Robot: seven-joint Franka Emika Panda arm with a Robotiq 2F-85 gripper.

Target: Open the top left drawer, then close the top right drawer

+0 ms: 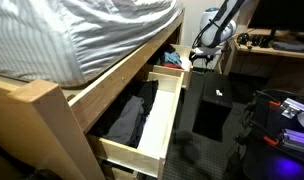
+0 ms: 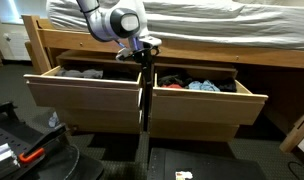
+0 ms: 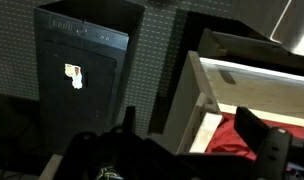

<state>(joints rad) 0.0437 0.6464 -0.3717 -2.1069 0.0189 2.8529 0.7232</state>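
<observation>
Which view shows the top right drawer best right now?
An exterior view, where the top right drawer faces the camera, open, clothes visible. In an exterior view it is distant, partly hidden. Wrist view: only its corner, identifiable by the red cloth inside.

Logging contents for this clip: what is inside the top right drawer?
The top right drawer stands open and holds a loose heap of clothes in blue, red and dark pieces. Its front panel and the top layer hide whatever lies deeper, so the bottom cannot be seen.
</observation>
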